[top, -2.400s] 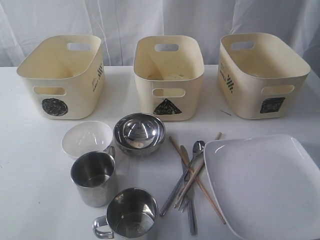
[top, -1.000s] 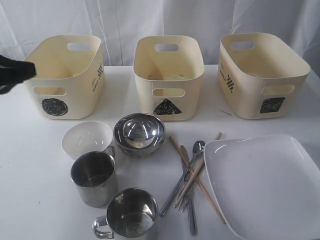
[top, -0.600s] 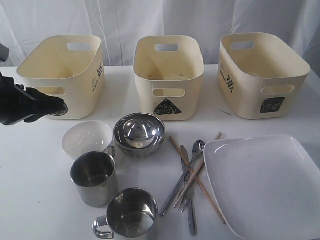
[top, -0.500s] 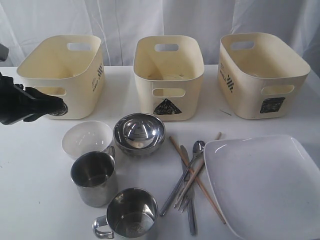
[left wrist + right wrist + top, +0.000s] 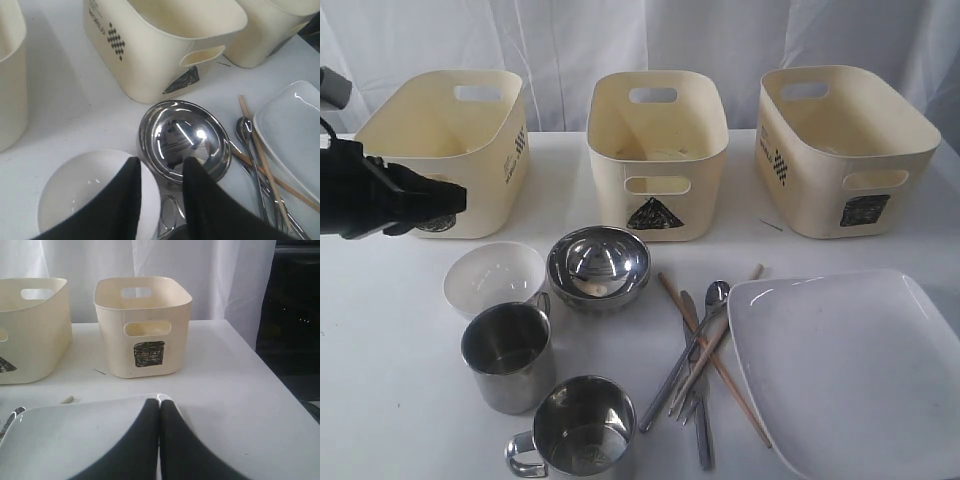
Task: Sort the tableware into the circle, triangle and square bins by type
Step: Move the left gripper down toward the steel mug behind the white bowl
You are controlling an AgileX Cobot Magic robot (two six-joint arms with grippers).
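Zero pieces sorted: tableware (image 5: 598, 265) is lying nearside of bins (image 5: 657, 150); left gripper (image 5: 162, 161) is hovering half-open, empty; right gripper (image 5: 160, 402) pressed closed.

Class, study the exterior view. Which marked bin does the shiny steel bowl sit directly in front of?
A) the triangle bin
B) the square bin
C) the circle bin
A: the shiny steel bowl sits just in front of the middle tub of the row, the triangle bin, whose front bears the black scribbled triangle.
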